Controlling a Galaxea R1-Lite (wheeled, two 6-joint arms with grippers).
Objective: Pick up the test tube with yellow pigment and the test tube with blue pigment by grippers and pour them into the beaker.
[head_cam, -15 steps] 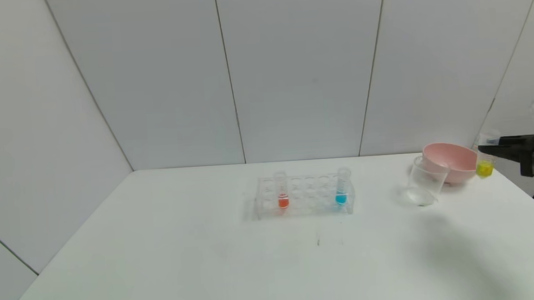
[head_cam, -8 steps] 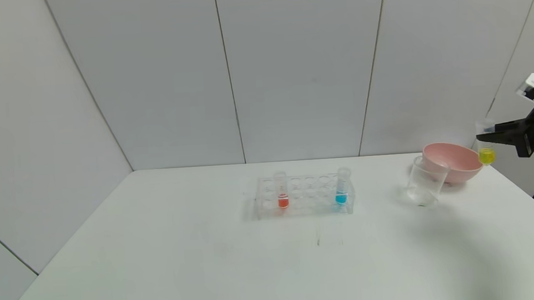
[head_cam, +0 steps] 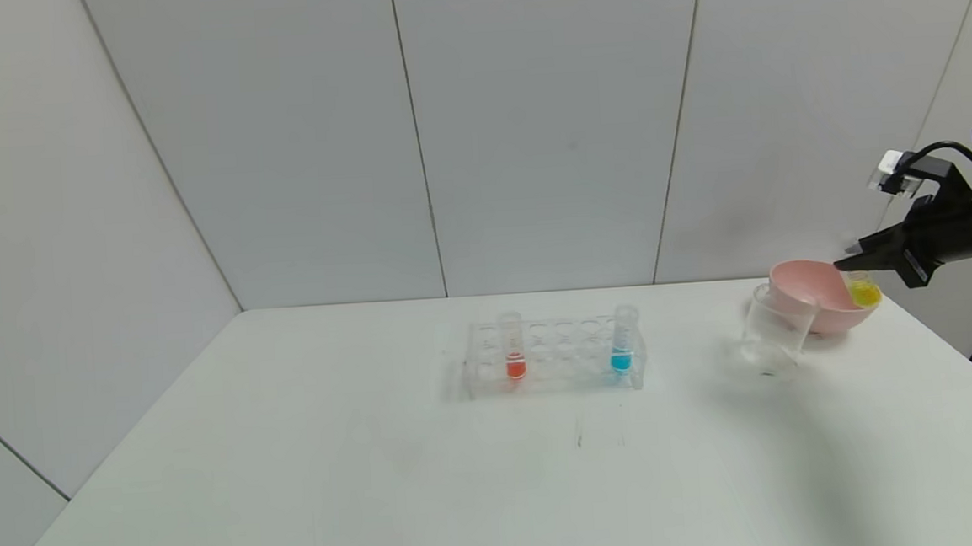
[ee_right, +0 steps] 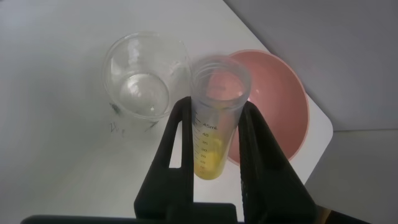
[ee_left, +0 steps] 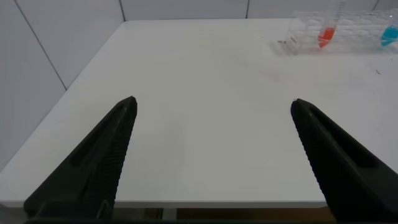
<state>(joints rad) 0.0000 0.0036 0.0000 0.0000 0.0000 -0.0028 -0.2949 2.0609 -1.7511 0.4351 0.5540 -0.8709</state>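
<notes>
Right gripper clamped on yellow tube, raised over pink bowl at table's far right edge; "40" readable on its scale. Beaker beside bowl. Blue tube in rack, far centre. Left gripper wide open, empty, near left corner

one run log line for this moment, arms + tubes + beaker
right gripper: shut on yellow tube, over pink bowl | beaker: no pigment | blue tube: in rack | left gripper: open, idle
</notes>
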